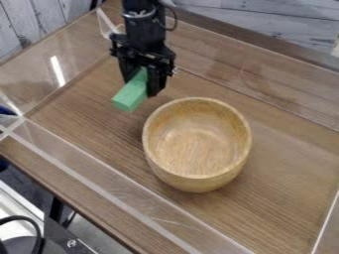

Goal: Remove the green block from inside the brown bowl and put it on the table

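Camera view — green block [129, 95] in end effector [143, 83], brown bowl [197, 143] beside.

Quick count of what's there: one green block [130, 94], one wooden bowl [197, 144], one gripper [143, 75] on a single arm, and one table [272, 99] fenced by clear walls [79, 189], at least three sides showing.

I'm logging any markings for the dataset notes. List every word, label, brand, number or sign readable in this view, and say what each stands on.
None can be read.
Small green rectangular block: plain, no marking.
Round light-brown wooden bowl: only grain.
Brown wood-grain table and clear acrylic walls: no text.
Black gripper: nothing legible at this size.
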### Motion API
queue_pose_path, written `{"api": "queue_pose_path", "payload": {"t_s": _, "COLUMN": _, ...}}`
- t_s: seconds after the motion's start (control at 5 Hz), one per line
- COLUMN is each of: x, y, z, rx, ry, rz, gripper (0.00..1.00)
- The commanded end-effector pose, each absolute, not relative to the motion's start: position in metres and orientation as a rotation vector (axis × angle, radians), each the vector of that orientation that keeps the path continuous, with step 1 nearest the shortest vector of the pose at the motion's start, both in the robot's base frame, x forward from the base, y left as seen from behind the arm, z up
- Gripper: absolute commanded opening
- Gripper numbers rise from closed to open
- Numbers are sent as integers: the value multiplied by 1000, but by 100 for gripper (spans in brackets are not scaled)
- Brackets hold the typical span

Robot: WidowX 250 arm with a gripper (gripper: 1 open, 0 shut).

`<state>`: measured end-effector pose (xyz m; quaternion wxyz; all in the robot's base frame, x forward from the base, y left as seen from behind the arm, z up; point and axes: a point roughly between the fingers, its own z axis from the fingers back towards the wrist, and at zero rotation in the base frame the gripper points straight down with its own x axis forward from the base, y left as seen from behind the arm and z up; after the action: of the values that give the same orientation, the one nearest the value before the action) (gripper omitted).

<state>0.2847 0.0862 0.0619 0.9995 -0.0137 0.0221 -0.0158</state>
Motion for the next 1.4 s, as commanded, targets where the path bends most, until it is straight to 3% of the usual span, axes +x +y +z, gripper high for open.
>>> {"api": "queue_pose_path", "payload": {"t_s": 0.0, "x": 292, "y": 83, "z": 70, "rx": -11, "ry": 6, "rz": -47, "gripper": 0}}
{"api": "queue_pose_path", "payload": {"t_s": 0.8, "x": 295, "y": 83, "z": 63, "rx": -5, "ry": 13, "rz": -49, "gripper": 0}}
{"api": "queue_pose_path", "payload": {"t_s": 1.2, "x": 291, "y": 103, "z": 49, "rx": 6, "ry": 36, "rz": -6, "gripper": 0}}
